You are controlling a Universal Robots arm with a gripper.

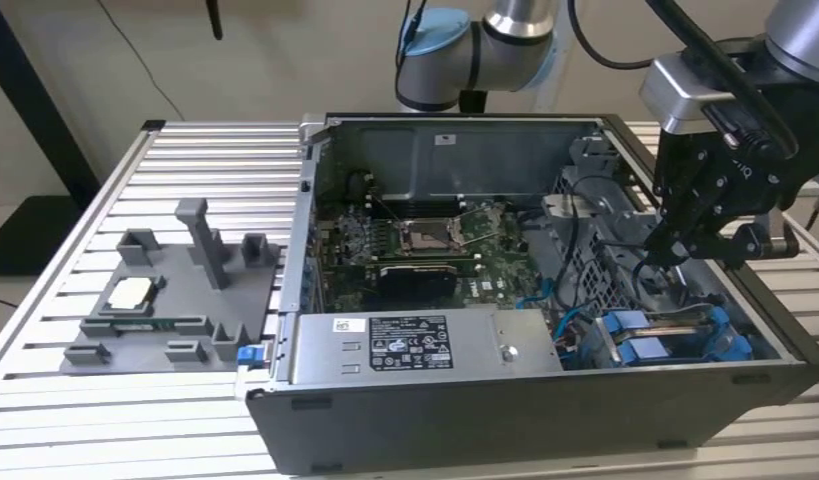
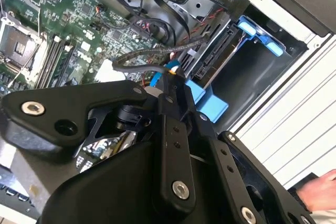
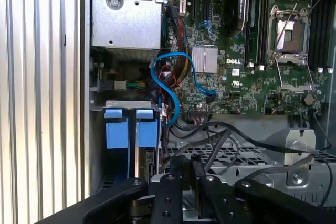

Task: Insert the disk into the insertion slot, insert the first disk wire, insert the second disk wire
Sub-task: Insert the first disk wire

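The disk (image 1: 645,350) lies in its blue carrier inside the insertion slot (image 1: 747,362), a dark metal cage at the open case's near corner on the exterior view's right. In the second wrist view the disk's (image 2: 219,57) connector edge faces the loose cables. My gripper (image 1: 651,254) hangs just above the cage. Its fingers meet at the tips (image 2: 169,80) and look shut on the end of a black disk wire (image 2: 157,78). A blue wire (image 3: 167,85) loops over to the motherboard, beside the blue carrier tabs (image 3: 116,127) and above my gripper (image 3: 186,170).
Black cables (image 2: 137,56) lie loose beside the cage. The grey labelled power-supply box (image 1: 416,345) fills the case's near side and the motherboard (image 1: 423,240) its floor. A grey fixture (image 1: 169,300) with small parts sits on the slatted table. A person's hand (image 2: 321,190) rests outside the case.
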